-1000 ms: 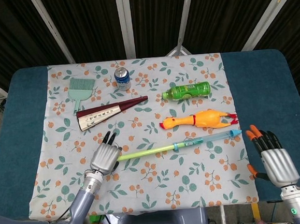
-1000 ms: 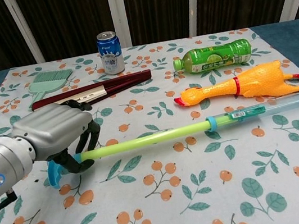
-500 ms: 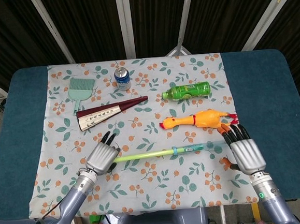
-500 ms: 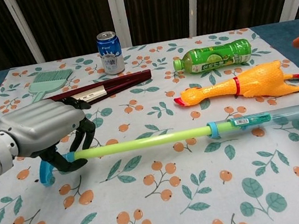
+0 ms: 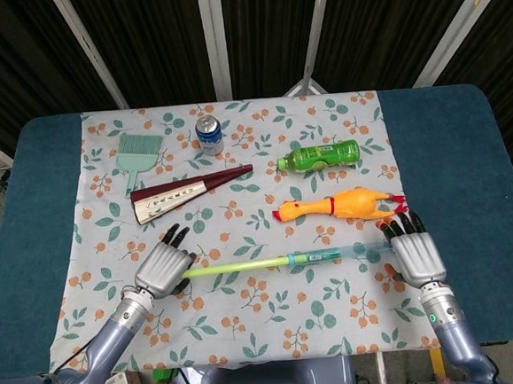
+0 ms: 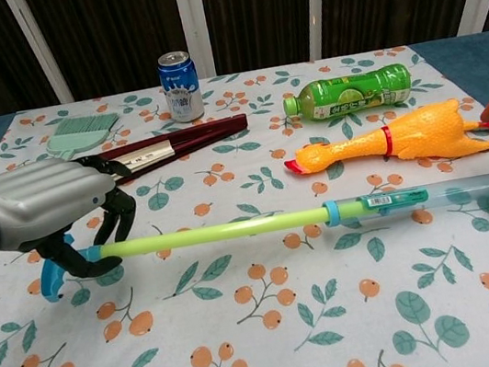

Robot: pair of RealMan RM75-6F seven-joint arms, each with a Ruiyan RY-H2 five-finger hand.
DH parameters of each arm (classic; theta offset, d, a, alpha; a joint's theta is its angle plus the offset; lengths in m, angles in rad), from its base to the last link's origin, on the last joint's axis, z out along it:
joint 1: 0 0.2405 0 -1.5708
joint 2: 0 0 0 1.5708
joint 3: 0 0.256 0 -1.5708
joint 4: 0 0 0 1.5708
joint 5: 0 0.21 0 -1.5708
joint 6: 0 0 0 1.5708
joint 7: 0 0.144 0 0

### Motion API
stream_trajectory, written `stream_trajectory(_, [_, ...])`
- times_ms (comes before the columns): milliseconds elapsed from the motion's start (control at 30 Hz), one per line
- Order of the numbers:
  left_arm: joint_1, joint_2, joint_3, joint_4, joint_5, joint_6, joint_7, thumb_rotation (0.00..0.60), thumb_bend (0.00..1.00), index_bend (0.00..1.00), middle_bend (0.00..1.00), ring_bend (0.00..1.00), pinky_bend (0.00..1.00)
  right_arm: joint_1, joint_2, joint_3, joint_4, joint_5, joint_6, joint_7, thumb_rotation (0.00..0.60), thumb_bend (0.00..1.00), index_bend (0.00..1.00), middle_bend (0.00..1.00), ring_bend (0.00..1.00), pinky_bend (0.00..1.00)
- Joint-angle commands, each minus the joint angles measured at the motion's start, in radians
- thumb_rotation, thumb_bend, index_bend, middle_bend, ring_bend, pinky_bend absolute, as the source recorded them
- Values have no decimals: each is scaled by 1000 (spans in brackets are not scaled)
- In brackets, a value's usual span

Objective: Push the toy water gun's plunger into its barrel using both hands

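water gun (image 6: 324,215) lies left-right on near cloth, plunger (image 6: 206,236) fully out | left hand (image 5: 162,270) grips plunger handle | right hand (image 5: 415,255) at barrel (image 6: 423,194) tip, grasp unclear | risk: unbraced barrel slides right, nudging rubber chicken (image 5: 338,207)

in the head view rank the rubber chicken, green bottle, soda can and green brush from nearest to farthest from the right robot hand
From the right robot hand:
1. rubber chicken, just up and left of it
2. green bottle, further back, behind the chicken
3. soda can, back row, left of centre
4. green brush, far left of the cloth
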Motion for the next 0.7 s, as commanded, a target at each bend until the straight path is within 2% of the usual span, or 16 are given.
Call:
stream_trajectory(33, [-2, 9, 0, -7, 1, -6, -4, 600, 576, 606, 575, 69, 0, 9, -20, -5, 36, 32, -10, -3, 600, 336, 222, 221, 8, 0])
stream_trajectory(300, [-8, 31, -3, -33, -6, -13, 5, 600, 577, 606, 575, 69, 0, 25, -58, -4, 127, 71, -18, 17, 600, 337, 311, 311, 64, 0])
stream_trajectory(700, [-19, 54, -7, -63, -19, -16, 23, 600, 579, 606, 576, 68, 0, 42, -80, -22, 153, 62, -34, 55, 600, 337, 318, 317, 65, 0])
